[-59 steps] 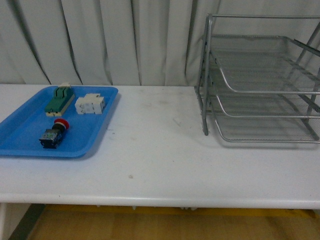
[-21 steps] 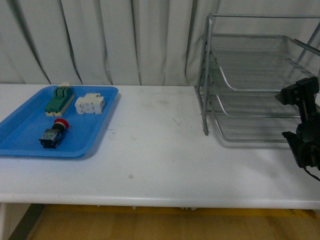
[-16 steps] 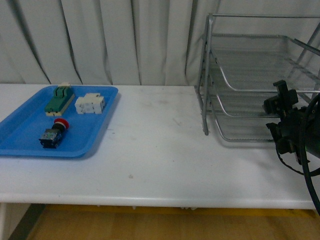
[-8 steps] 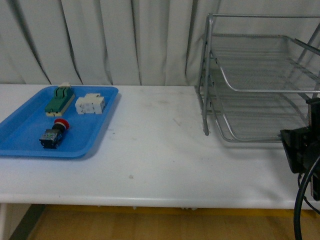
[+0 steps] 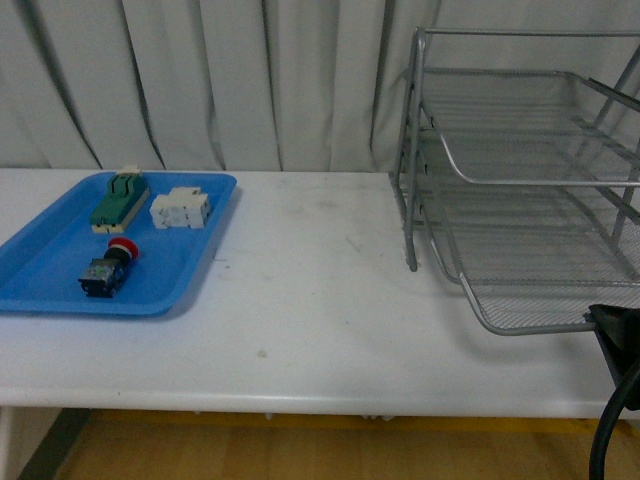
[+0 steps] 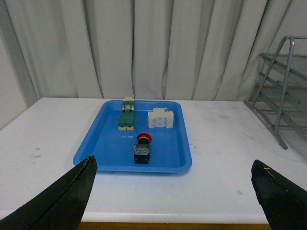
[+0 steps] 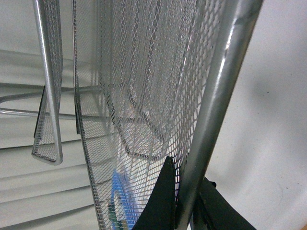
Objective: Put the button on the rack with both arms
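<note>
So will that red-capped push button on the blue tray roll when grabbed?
Probably not: the red-capped push button lies on its blocky dark body, whose flat sides should resist rolling. It looks small, so likely light. The round cap may slip; the body seems the safer grip.

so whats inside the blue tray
Three things lie in the blue tray: the button, a green-and-cream switch block and a white terminal block. Nothing covers them; only their undersides are hidden.

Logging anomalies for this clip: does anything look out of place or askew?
Yes: the middle tray of the rack juts forward past the other tiers, its front rim pinched in the right hand. Nothing else stands out.
</note>
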`<state>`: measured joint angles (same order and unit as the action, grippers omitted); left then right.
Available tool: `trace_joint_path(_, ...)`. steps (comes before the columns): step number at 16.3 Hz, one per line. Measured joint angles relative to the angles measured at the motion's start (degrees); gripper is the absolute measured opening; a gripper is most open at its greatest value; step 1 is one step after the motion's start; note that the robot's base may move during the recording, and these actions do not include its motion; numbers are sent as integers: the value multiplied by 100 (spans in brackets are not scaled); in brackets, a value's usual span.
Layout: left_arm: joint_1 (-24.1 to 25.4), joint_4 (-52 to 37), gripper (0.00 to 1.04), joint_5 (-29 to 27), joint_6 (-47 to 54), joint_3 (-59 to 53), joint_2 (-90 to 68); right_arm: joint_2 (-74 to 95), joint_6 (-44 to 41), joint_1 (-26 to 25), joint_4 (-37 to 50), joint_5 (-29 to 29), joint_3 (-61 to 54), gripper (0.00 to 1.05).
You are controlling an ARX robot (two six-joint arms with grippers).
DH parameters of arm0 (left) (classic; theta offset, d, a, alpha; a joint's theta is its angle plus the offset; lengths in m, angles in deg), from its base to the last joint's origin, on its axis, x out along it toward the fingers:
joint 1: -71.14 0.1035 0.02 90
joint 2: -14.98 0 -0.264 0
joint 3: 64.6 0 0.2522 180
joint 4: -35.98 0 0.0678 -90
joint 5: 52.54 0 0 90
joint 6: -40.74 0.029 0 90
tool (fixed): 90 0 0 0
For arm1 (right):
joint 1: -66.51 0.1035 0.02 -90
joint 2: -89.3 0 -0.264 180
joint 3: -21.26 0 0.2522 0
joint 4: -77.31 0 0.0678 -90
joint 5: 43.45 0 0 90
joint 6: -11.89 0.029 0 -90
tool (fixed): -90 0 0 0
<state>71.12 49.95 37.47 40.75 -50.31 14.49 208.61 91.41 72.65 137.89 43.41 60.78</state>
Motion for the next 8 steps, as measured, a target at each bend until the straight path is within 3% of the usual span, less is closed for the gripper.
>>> trace_joint_path(1,0,0,98,-2,0,0,0,-17,-205,0,-17,35,-7,11)
trace_joint_path(6,0,0,98,0,0,0,0,-861,-1521,107,-85,184,-621,70)
trace_joint_path(8,0,0,98,0,0,0,0,-1967,-2282,400,-953,-4,-1231,92)
